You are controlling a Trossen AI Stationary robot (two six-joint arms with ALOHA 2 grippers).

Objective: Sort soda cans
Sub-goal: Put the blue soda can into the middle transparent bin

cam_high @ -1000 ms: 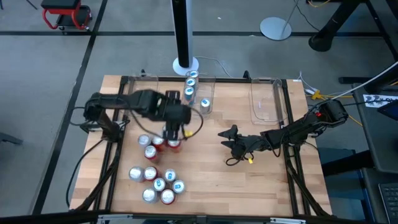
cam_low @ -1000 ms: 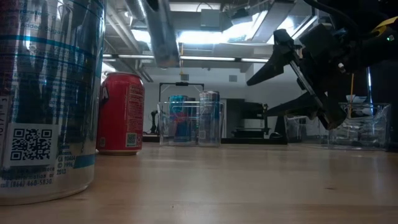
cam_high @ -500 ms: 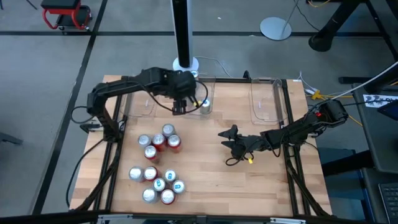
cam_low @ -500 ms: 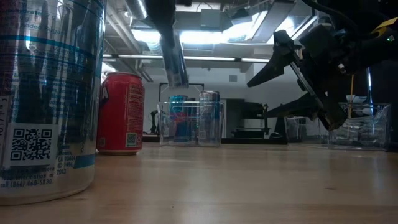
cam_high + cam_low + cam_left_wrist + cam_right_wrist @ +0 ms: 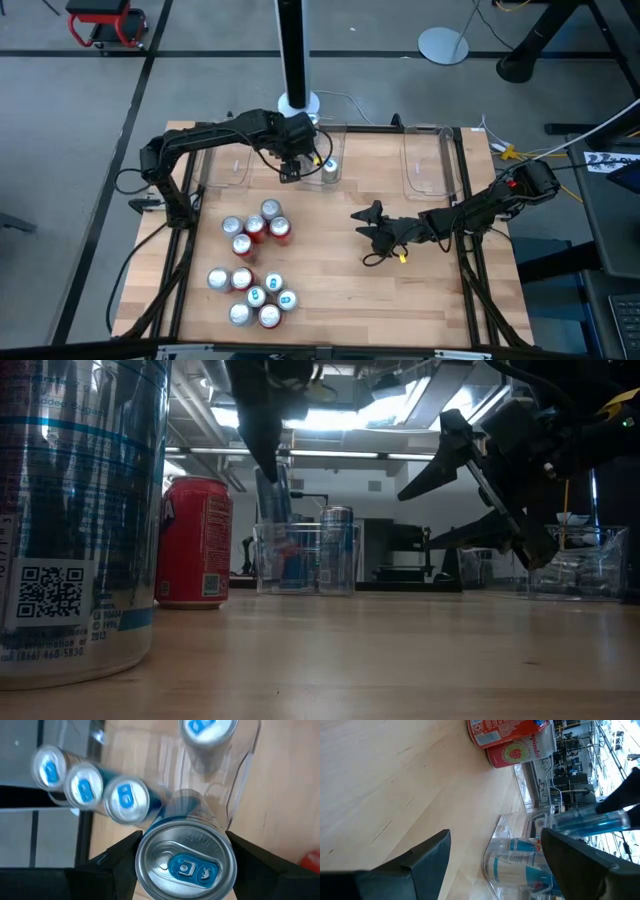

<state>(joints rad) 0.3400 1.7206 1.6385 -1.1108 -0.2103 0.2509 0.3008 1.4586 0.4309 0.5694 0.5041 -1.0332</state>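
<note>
My left gripper (image 5: 290,168) is shut on a blue-and-silver soda can (image 5: 185,865) over the clear bin (image 5: 343,150) at the far middle of the table. Several blue-and-silver cans (image 5: 85,787) stand inside that bin. Red, silver and blue cans stand in two clusters (image 5: 255,225) (image 5: 255,295) at the near left of the wooden table. My right gripper (image 5: 364,228) hangs open above the middle right of the table with nothing between its fingers (image 5: 420,862). My left gripper pinches the can's round wall just under its top rim (image 5: 142,857), one finger (image 5: 117,862) on each side. The fingers come from above, slanting down. The can hangs below them (image 5: 272,488), slightly tilted, clear of the table and over the bin.
A second clear bin (image 5: 430,165) stands at the far right and another (image 5: 225,168) at the far left. In the low view a large can (image 5: 80,520) stands right before the camera, with a red one (image 5: 197,540) behind it. A black pole (image 5: 292,50) rises beyond the far edge.
My left gripper has carried the can from over the near-left cluster toward the table's far edge, to above the middle bin, and has come down with it. The can stays clear of the table. My right arm has kept still.
</note>
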